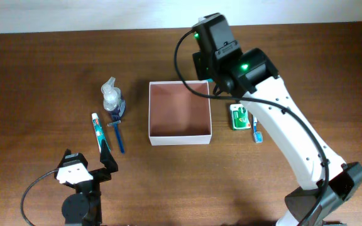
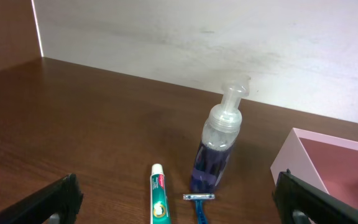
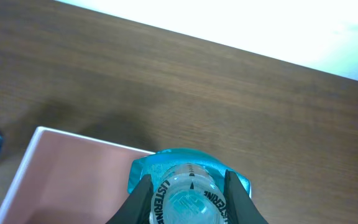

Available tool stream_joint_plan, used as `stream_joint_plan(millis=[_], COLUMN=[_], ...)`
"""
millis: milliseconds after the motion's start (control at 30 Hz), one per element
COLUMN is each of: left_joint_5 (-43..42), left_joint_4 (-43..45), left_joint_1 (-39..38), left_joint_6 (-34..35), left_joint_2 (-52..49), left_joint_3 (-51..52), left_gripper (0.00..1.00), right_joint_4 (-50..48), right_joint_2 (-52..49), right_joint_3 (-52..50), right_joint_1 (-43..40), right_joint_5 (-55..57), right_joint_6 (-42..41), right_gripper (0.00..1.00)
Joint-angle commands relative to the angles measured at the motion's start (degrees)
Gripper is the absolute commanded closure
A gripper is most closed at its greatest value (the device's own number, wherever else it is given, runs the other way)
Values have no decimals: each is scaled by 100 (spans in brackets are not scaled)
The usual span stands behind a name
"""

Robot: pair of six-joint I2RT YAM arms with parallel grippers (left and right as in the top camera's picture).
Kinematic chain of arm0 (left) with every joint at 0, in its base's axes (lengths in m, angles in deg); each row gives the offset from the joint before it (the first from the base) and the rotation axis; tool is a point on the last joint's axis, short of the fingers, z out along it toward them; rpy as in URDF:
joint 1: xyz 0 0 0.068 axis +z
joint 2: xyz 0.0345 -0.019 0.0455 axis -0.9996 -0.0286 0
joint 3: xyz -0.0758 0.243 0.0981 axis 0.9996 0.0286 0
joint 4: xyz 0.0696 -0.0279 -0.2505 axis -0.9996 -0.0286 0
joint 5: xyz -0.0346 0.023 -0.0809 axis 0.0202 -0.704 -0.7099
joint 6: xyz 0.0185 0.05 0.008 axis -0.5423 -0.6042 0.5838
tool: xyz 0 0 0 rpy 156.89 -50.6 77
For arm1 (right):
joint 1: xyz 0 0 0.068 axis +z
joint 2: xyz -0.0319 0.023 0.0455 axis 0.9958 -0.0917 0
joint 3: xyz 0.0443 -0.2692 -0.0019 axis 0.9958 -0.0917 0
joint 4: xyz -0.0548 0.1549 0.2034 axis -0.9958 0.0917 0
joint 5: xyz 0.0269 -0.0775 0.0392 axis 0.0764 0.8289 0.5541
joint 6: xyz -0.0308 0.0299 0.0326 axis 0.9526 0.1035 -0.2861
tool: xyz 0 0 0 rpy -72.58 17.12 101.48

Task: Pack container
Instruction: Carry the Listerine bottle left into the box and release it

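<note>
Two claws share this table, and we take them from left to right. Our left claw stands spread as wide as it goes and holds nothing. Just ahead of it lie a toothpaste tube and a razor, and a clear pump bottle stands beyond them. Further right sits the container, well to the right of that idle claw and directly under and slightly nearer than our right claw. The right claw is narrowed onto the cap of a teal mouthwash bottle, which hangs below it at the container's far right corner. To the near right of this claw, a green packet lies on the wood just beside the box wall. We judge the main risk to be the placing. The bottle hangs so close to the far wall that lowering it there could land it on the rim and tip it outside or shove the light box. A hold on the smooth cap alone could also let the bottle swing or slip. The container points its open mouth straight up. Being square, it has no real long axis, and its walls run roughly square to the table edges.
</note>
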Motion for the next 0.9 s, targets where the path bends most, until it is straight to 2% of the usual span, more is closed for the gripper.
stream_joint_plan(millis=[0, 467, 867], left_joint_5=[-61, -61, -59], left_joint_4=[20, 20, 20], left_joint_1=[35, 35, 35], left_joint_6=[-92, -92, -92], left_joint_2=[55, 55, 55], left_joint_3=[35, 35, 35], left_gripper=[1, 1, 1], right_joint_4=[-48, 212, 186], right_joint_2=[199, 175, -20], right_joint_3=[223, 221, 210], right_joint_1=[199, 245, 245], right_joint_5=[155, -811, -876], right_joint_6=[-289, -992, -1143], right_gripper=[86, 87, 87])
